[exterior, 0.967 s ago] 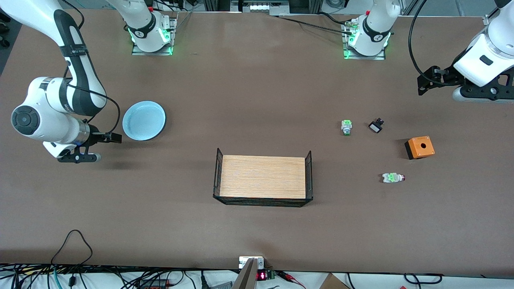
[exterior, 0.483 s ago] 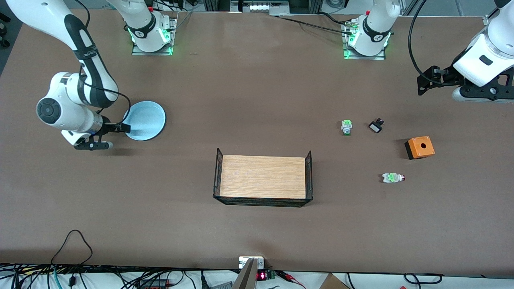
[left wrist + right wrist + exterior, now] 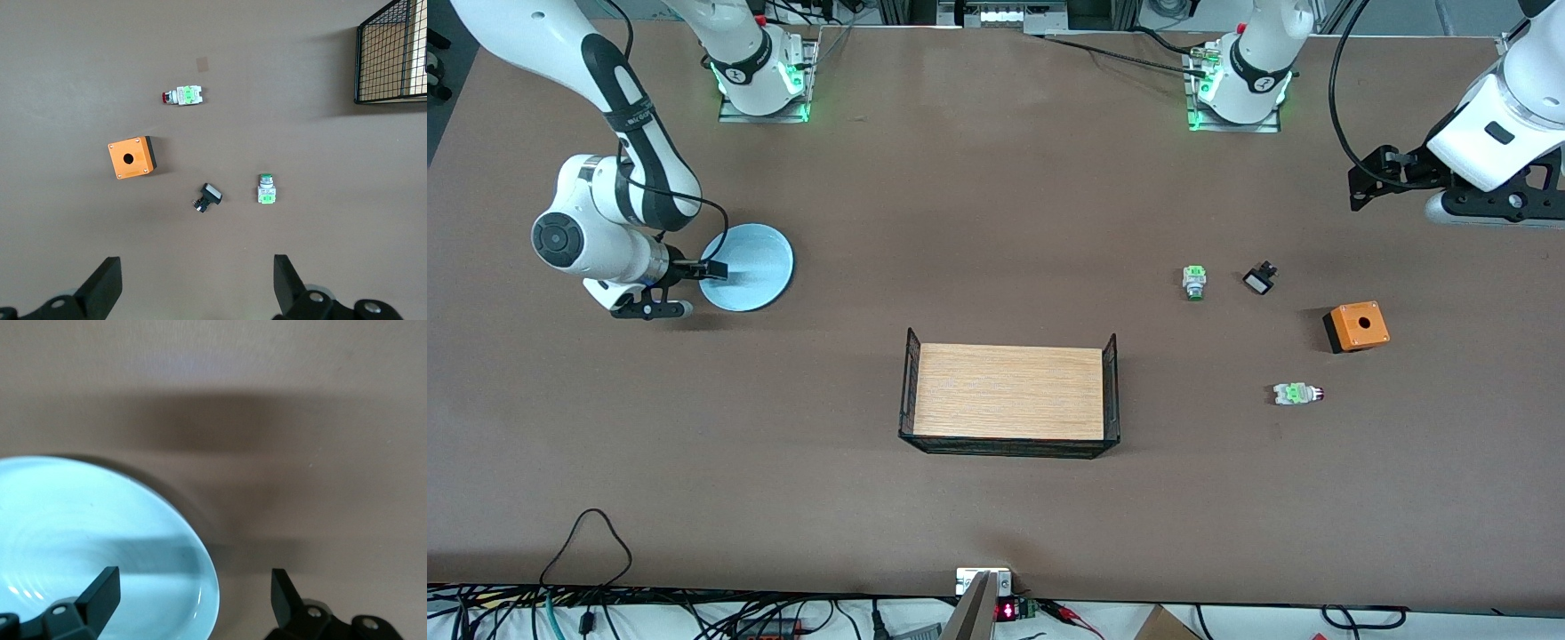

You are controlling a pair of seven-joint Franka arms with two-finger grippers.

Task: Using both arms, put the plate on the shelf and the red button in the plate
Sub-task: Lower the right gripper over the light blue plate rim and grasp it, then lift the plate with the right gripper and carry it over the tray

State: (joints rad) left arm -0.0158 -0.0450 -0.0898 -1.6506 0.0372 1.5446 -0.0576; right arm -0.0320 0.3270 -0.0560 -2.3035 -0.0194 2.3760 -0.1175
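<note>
Since 1 second ago the right arm has swung in from the right arm's end of the table, bringing the right gripper (image 3: 660, 286) down to the rim of the plate (image 3: 751, 262); nothing else on the table has shifted, and the left arm has barely stirred. In the right wrist view the 2 fingers (image 3: 100, 590) stand spread wide and hold nothing, with the plate's edge (image 3: 203, 587) lying between them, which looks like a line-up for pinching the raised rim, since a shallow plate offers no other grip from the side. The plate rests flat on the table (image 3: 996, 222) toward the right arm's end, farther from the front camera than the wire-sided wooden tray (image 3: 1009, 391), likely the place meant for both items. The left gripper (image 3: 193, 283) waits high over the left arm's end, spread wide and empty, looking down on the parts. The red button (image 3: 1297, 393) lies on its side, nearer to the front camera than the orange box (image 3: 1356, 325), the green-capped button (image 3: 1194, 281) and the small black-and-white part (image 3: 1259, 280), well apart from all 3, so there is room to close on it.
</note>
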